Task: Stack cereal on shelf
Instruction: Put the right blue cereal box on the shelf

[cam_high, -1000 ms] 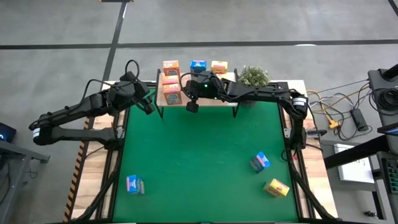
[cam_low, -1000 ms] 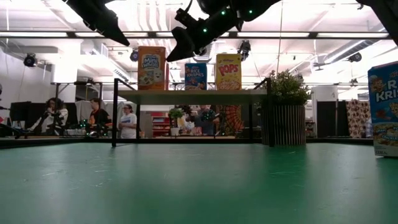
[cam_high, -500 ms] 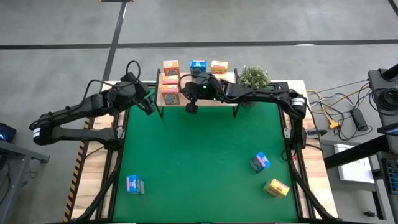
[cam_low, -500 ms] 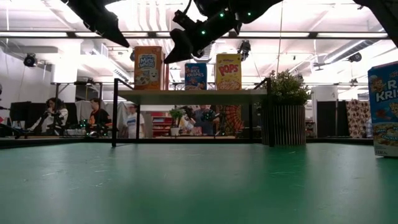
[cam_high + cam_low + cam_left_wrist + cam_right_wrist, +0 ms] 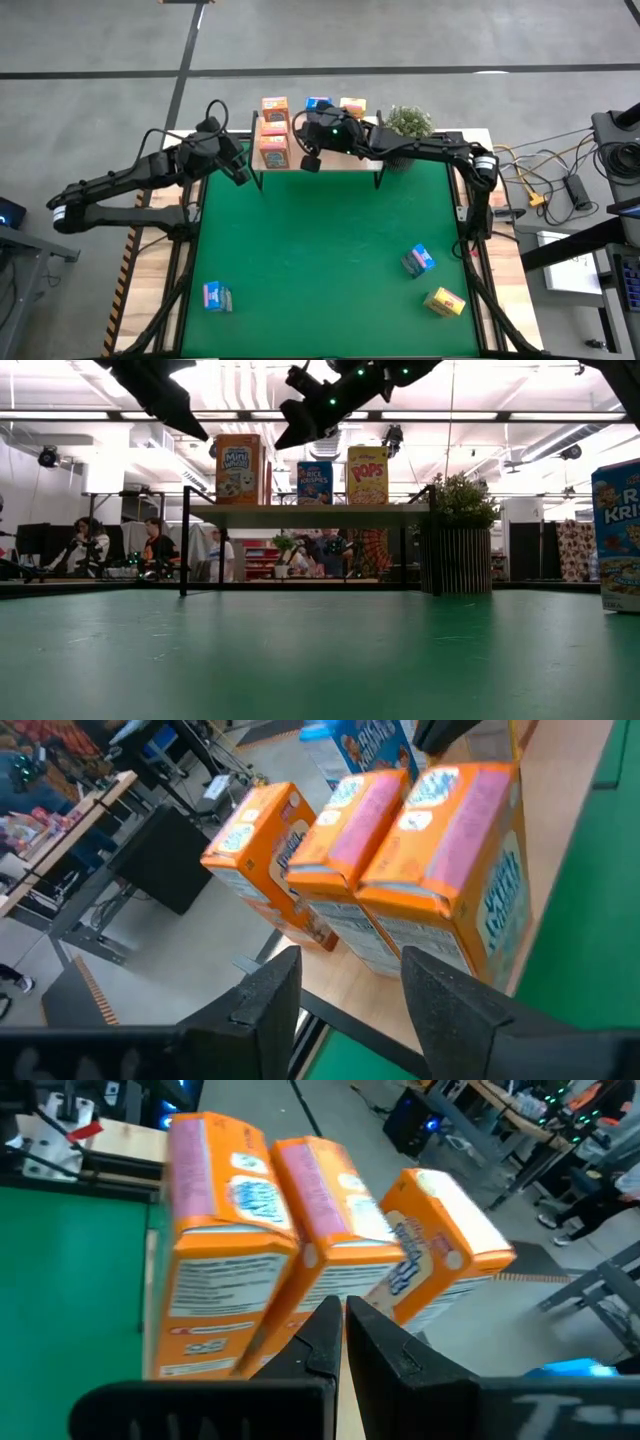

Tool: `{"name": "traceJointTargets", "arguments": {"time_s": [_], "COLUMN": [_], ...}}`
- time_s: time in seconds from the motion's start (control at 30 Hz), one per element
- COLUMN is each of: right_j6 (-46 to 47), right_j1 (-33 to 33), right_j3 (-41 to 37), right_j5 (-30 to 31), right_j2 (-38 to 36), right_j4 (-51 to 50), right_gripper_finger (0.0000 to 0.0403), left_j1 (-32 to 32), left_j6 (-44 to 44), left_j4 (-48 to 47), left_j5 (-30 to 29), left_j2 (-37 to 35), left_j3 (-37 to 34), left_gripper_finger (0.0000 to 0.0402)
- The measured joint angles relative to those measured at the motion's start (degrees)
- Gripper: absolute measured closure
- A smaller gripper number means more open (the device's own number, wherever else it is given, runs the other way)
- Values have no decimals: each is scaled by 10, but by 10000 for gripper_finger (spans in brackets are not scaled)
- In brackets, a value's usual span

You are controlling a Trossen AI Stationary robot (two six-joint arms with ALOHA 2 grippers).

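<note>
At the top centre of my overhead view, three orange boxes [image 5: 274,135] stand on the shelf [image 5: 345,160]. My right gripper [image 5: 310,162] hovers pinched shut beside them; my left gripper [image 5: 238,172], seemingly half-open and empty, waits left

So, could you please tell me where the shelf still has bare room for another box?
The shelf is bare along its front right, between the right gripper and the plant. Its left end is crowded with three orange boxes; the blue box and yellow box fill the back edge.
</note>
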Motion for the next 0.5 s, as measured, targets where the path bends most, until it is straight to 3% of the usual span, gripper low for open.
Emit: {"name": "traceJointTargets", "arguments": {"time_s": [0.27,0.5], "right_j6": [-16,-3], "right_j1": [-4,1], "right_j3": [35,130], "right_j5": [0,-9], "right_j2": [-1,-1], "right_j4": [-41,-203], "right_gripper_finger": [394,394], "left_j1": [22,21], "left_j6": [6,-41], "left_j4": [16,22], "left_j5": [0,4], "left_j2": [0,0], "left_j3": [0,0], "left_gripper_finger": [312,369]}}
